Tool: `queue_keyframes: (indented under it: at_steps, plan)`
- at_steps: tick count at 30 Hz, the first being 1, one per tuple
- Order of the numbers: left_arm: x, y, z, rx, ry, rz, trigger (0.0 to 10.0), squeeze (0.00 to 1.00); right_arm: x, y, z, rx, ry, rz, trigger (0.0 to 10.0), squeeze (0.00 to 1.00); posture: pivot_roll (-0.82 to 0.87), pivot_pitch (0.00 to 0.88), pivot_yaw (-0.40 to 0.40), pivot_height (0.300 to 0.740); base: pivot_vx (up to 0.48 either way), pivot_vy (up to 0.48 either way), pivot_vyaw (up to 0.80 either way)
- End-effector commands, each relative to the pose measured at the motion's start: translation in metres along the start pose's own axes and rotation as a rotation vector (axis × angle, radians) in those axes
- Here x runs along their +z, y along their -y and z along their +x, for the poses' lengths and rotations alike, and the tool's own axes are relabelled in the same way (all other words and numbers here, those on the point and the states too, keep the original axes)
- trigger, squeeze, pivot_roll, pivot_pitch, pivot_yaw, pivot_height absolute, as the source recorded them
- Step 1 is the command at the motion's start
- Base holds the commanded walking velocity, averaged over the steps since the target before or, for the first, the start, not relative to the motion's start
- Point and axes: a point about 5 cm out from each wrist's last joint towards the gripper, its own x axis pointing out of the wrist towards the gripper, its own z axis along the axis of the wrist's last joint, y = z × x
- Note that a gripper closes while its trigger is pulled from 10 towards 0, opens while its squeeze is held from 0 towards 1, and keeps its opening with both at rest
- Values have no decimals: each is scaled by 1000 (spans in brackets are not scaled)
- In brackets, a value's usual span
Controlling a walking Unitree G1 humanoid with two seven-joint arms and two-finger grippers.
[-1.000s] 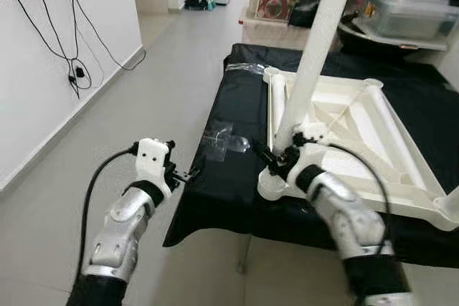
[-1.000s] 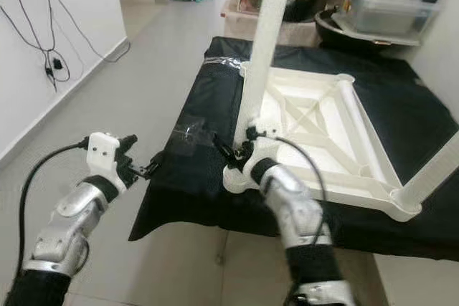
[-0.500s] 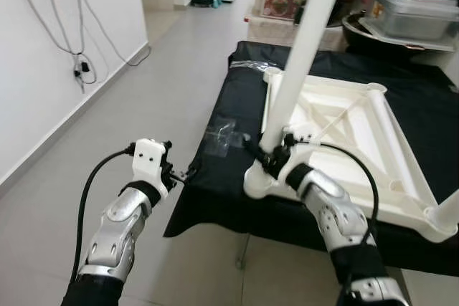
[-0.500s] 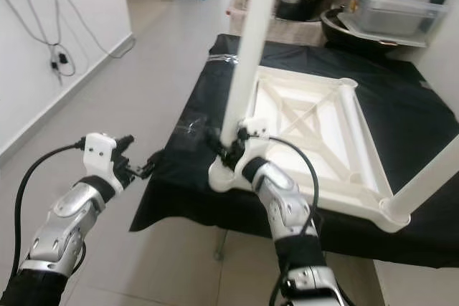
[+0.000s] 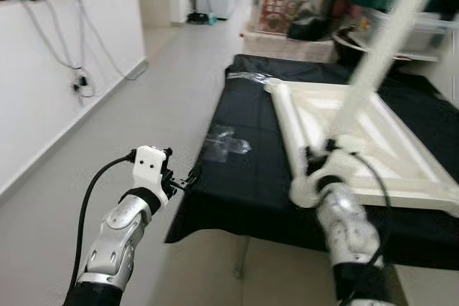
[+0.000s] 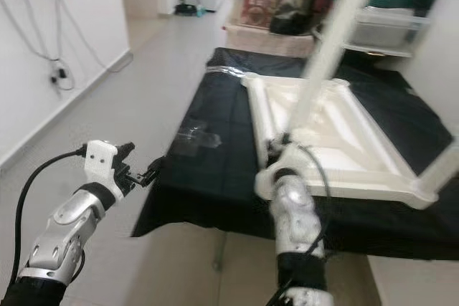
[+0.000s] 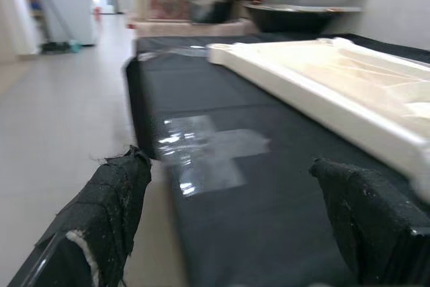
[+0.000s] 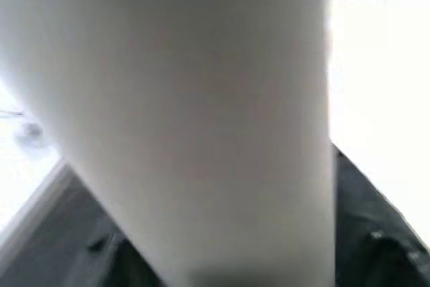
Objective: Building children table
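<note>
A tiled hallway floor (image 5: 165, 69) runs past a white wall on the left, and a worktop (image 5: 244, 184) draped in black cloth stands to the right. Nearest, the left hand (image 5: 188, 179) is held at the worktop's near left edge, fingers (image 7: 111, 206) spread and nothing between them. At the near right, the right hand (image 5: 321, 164) is seen at the foot of a white table leg (image 5: 373, 55); whether its fingers are clenched on the leg cannot be told through the blur. The upturned white tabletop (image 5: 373, 141) lies flat on the cloth, its underside up. The leg rises from the near left corner socket (image 5: 305, 191), its long axis leaning up and to the far right. Fitting this leg is judged the step in hand; next, it would need to be brought upright and seated firmly. Storage boxes (image 5: 287, 5) are stacked at the far end.
</note>
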Motion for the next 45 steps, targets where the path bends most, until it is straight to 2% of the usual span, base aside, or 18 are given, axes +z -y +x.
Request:
queue_keyframes:
  at_steps: [1, 7, 10, 11, 13, 14, 15, 16, 19, 20, 26, 27, 34, 35, 36, 38, 44, 45]
  plan:
    - [0, -1, -1, 1, -3, 5, 10000, 0, -2, -41, -5, 409, -81, -17, 10000, 0, 103, 0, -75, 740, 0, 0, 0]
    - [-2, -1, -3, 1, -9, 7, 10000, 0, 5, -46, -28, 805, -118, -179, 10000, 0, 107, 0, -80, 740, 0, 0, 0]
    - [-1, -1, -2, 6, -5, 7, 10000, 0, 6, -46, -32, 880, -131, -200, 10000, 0, 118, 0, -94, 740, 0, 0, 0]
    - [0, -3, -2, 17, 1, 7, 10000, 0, 4, -46, -30, 911, -145, -206, 4980, 0, 118, 0, -96, 740, 0, 0, 0]
    - [1, -3, -2, 20, 2, 8, 10000, 0, 3, -46, -28, 912, -149, -207, 4980, 0, 118, 0, -96, 740, 0, 0, 0]
    - [1, -3, -3, 21, 2, 8, 10000, 0, 0, -45, -24, 883, -161, -204, 2588, 0, 122, 0, -99, 740, 0, 0, 0]
    - [1, -3, -3, 21, 2, 8, 10000, 0, 0, -45, -24, 883, -161, -204, 2588, 0, 122, 0, -99, 740, 0, 0, 0]
    - [-1, -3, -5, 24, -2, 8, 10000, 0, -4, -44, -17, 815, -164, -205, 0, 0, 127, 0, -99, 740, 0, 0, 0]
    - [-2, -3, -6, 25, -4, 9, 10000, 0, -6, -43, -13, 781, -174, -205, 0, 0, 127, 0, -99, 740, 0, 0, 0]
    - [-2, -3, -6, 26, -6, 8, 10000, 0, -8, -44, -9, 730, -164, -190, 9137, 0, 123, 0, -92, 740, 0, 0, 0]
    - [-1, -2, -1, 11, -9, 11, 10000, 0, -20, -45, -9, 617, -149, -98, 8235, 0, 108, 0, -76, 740, 0, 0, 0]
    - [-1, -3, 0, 9, -8, 12, 10000, 0, -22, -41, -9, 570, -145, -86, 0, 0, 105, 0, -74, 740, 0, 0, 0]
    - [-1, -2, 0, 6, -8, 12, 10000, 0, -28, 5, 2, 129, -161, -142, 0, 0, 98, 0, -73, 740, 0, 0, 0]
    - [-2, -1, 0, 5, -9, 11, 10000, 0, -26, 29, 1, -112, -176, -143, 0, 0, 94, 0, -74, 740, 0, 0, 0]
    - [-2, -1, 0, 5, -9, 11, 10000, 0, -26, 29, 1, -112, -176, -143, 0, 0, 94, 0, -74, 740, 0, 0, 0]
    - [-3, -1, -1, 7, -13, 9, 10000, 0, -24, 60, -10, -449, -182, -142, 0, 0, 94, 0, -74, 740, 0, 0, 0]
    - [-4, -1, -1, 9, -15, 7, 10000, 0, -22, 49, -26, -523, -162, -171, 0, 0, 95, 0, -76, 740, 0, 0, 0]
    - [-4, -1, -1, 9, -16, 7, 10000, 0, -23, 38, -25, -465, -167, -178, 10000, 0, 87, 0, -71, 740, 0, 0, 0]
